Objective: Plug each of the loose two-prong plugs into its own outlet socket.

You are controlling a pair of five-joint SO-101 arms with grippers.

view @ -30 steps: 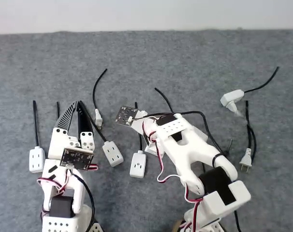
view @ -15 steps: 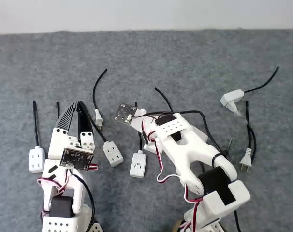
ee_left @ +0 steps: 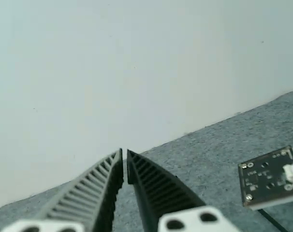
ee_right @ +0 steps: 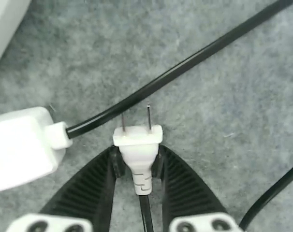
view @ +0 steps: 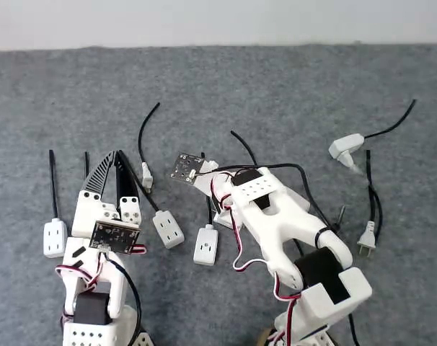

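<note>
My right gripper (ee_right: 138, 153) is shut on a white two-prong plug (ee_right: 137, 140). Its prongs point at a black cord (ee_right: 195, 60) lying on the grey carpet. A white outlet socket (ee_right: 21, 145) lies close beside the plug, at the end of that cord. My left gripper (view: 117, 154) is shut with nothing in it, held above the carpet near the left; its black ribbed fingers (ee_left: 151, 186) point at the far wall. Three white sockets lie in a row: one (view: 55, 238) at far left, one (view: 168, 229) and one (view: 205, 245) in the middle. A loose plug (view: 147, 175) lies behind them.
Two more white plugs (view: 346, 147) (view: 365, 238) with black cords lie at the right. The right arm (view: 276, 216) covers the middle of the carpet. Its wrist camera board (view: 184, 167) shows too in the left wrist view (ee_left: 270, 176). A white wall runs along the back.
The right arm's wrist has shifted slightly left and away from the arms' bases. The left arm has not moved.
</note>
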